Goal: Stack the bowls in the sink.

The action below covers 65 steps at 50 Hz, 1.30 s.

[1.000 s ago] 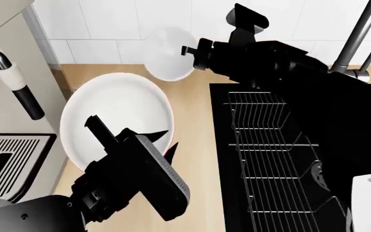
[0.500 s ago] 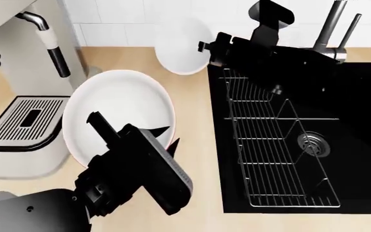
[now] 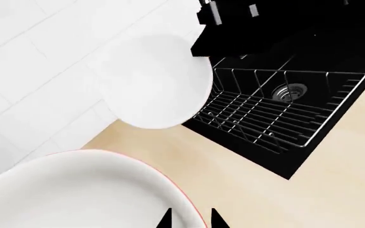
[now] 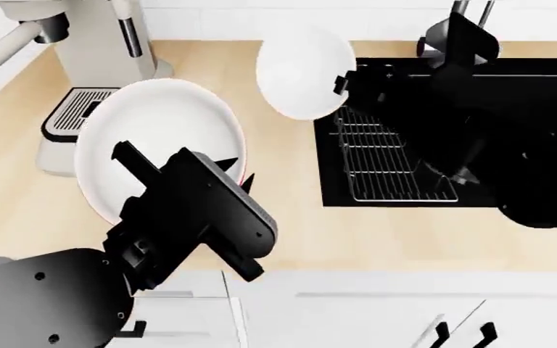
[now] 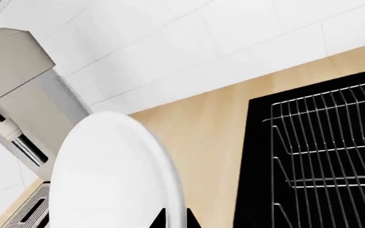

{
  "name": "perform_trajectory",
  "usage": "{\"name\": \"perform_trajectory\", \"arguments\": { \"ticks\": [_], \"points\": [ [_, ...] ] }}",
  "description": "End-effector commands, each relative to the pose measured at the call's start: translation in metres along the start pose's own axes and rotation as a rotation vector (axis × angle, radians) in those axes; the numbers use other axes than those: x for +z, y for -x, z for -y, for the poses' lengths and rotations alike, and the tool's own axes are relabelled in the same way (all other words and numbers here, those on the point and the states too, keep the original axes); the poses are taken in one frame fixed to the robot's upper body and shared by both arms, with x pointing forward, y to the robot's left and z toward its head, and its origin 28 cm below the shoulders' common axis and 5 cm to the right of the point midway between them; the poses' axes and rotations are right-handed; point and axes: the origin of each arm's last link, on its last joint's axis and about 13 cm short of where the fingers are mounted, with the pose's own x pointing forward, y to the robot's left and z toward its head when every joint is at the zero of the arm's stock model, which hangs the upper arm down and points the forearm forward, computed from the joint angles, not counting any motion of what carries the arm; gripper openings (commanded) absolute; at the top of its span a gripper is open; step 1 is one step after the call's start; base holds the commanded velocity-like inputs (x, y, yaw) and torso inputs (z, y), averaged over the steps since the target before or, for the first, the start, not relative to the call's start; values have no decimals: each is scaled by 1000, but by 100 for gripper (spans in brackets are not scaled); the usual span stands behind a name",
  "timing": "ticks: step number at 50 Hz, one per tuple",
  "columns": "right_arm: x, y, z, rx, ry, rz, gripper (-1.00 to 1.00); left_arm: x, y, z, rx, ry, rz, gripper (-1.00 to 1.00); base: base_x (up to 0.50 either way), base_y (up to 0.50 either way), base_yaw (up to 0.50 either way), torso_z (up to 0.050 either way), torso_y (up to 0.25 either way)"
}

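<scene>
Your left end effector (image 4: 240, 174) is clamped on the red bowl (image 4: 153, 148) rim; your right end effector (image 4: 341, 83) pinches the white bowl (image 4: 303, 76), at the sink's (image 4: 510, 109) nine o'clock edge above the counter (image 4: 289, 225).

A coffee machine (image 4: 95, 65) stands on the light wooden counter (image 4: 278, 217), at the back by the wall; it is beige and grey, with a thin steam pipe (image 4: 128, 32) hanging down; at its foot is a flat drip tray (image 4: 75, 109) with dark slots; behind it the wall (image 5: 189, 42) is made of big white tiles; below the front edge of the counter are white cupboard doors (image 4: 385, 319); two of the doors have small black handles (image 4: 463, 333) side by side.
</scene>
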Motion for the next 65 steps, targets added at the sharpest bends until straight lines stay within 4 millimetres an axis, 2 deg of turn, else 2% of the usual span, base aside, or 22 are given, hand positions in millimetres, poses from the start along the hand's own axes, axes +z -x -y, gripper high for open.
{"name": "perform_trajectory", "arguments": {
  "ticks": [1, 7, 13, 23, 32, 41, 65],
  "points": [
    [4, 24, 6, -6, -12, 95, -100, 6, -2, -13, 137, 7, 16, -100, -500, -3, 0, 0, 0],
    [8, 35, 8, -13, -19, 132, -100, 6, -3, -13, 139, 9, 16, -100, -500, -3, 0, 0, 0],
    [2, 52, 5, -27, 43, 159, -100, 7, -7, -16, 149, 20, 16, -100, -500, -3, 0, 2, 0],
    [-2, 71, 4, -43, 46, 220, -100, 4, -12, -17, 164, 34, 13, -100, -1, -186, 0, 0, 0],
    [-8, 71, 16, -65, 16, 215, -100, 2, -16, -18, 172, 53, 42, -100, -10, -500, 0, 0, 1],
    [-9, 73, 17, -68, 10, 216, -100, 2, -16, -18, 189, 12, 61, -100, -10, -500, 0, 1, 1],
    [-2, 76, 18, -91, 4, 226, -100, 4, -18, -21, 206, 38, 67, -100, -6, -500, 0, 0, 1]
  ]
}}
